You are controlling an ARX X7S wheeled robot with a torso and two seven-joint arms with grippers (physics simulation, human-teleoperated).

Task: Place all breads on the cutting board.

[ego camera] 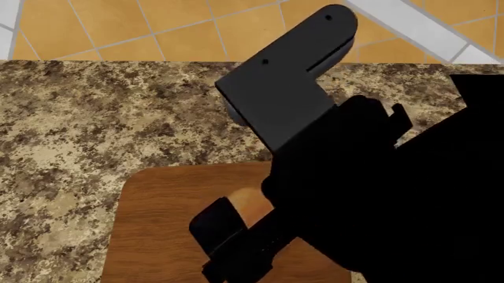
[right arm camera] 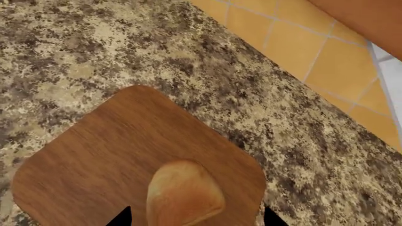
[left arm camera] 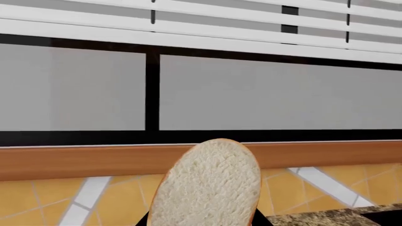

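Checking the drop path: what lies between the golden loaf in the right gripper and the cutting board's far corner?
Only bare wood: in the right wrist view the board beyond the loaf carries nothing.

Speckled granite counter carrying one wooden board.

The counter (right arm camera: 94,42) is mottled brown, tan and black stone; its far edge in the head view meets an orange tiled wall (ego camera: 141,29) with pale grout lines. Lying flat and directly on the counter is the cutting board (right arm camera: 119,146), reddish-brown wood grain with rounded corners. Bare stone shows around the board's visible sides. In the head view a dark arm covers much of the board's right part.
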